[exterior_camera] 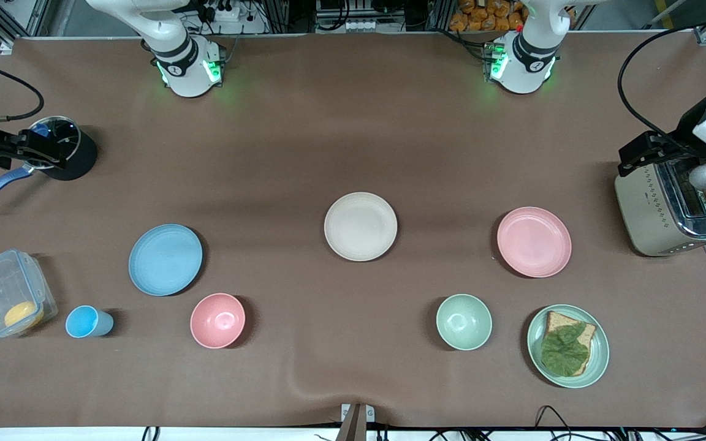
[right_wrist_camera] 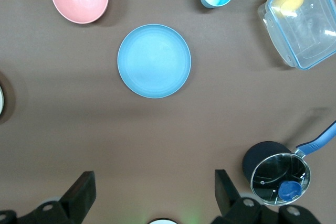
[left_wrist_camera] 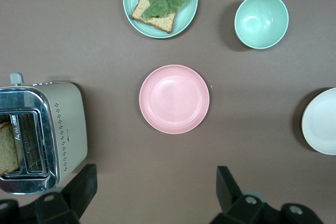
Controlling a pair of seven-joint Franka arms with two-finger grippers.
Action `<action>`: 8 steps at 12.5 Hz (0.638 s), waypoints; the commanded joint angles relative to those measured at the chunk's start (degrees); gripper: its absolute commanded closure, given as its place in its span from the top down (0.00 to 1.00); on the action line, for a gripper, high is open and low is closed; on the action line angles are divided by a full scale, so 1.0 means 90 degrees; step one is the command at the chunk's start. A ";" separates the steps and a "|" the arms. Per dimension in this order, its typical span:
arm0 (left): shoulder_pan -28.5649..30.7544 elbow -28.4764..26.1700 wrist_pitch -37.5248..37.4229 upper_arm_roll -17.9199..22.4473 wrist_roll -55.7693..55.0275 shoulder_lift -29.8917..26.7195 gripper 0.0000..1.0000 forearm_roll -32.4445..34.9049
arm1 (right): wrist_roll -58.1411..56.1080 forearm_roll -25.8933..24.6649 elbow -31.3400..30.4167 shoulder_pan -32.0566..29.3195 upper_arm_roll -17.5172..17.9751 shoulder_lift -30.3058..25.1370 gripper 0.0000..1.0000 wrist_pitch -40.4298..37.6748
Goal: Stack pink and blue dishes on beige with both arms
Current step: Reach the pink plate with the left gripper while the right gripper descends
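The beige plate [exterior_camera: 360,226] lies flat in the middle of the table; its edge shows in the left wrist view [left_wrist_camera: 321,121]. The pink plate [exterior_camera: 534,242] [left_wrist_camera: 174,99] lies toward the left arm's end. The blue plate [exterior_camera: 165,260] [right_wrist_camera: 154,60] lies toward the right arm's end. My left gripper [left_wrist_camera: 156,178] hangs open and empty high over bare table beside the pink plate. My right gripper [right_wrist_camera: 154,179] hangs open and empty high over bare table beside the blue plate. Neither gripper touches anything.
A toaster [exterior_camera: 671,208] with bread stands at the left arm's end. Nearer the camera sit a green plate with bread and lettuce [exterior_camera: 567,346], a green bowl [exterior_camera: 464,321], a pink bowl [exterior_camera: 217,320], a blue cup [exterior_camera: 86,321] and a clear container [exterior_camera: 7,294]. A black pot [exterior_camera: 62,150] stands at the right arm's end.
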 commanded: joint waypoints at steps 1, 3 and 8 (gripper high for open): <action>0.0029 0.0049 -0.0172 0.0001 0.0072 -0.0004 1.00 -0.0047 | -0.0071 0.0035 0.0111 -0.0089 0.0045 0.0049 1.00 -0.0097; 0.0029 0.0068 -0.0173 0.0001 0.0072 0.0005 1.00 0.0002 | -0.0071 0.0035 0.0111 -0.0089 0.0045 0.0049 1.00 -0.0097; 0.0235 -0.0262 0.0021 0.0079 0.0072 0.0561 1.00 0.0001 | -0.0081 0.0035 0.0111 -0.0099 0.0045 0.0059 1.00 -0.0097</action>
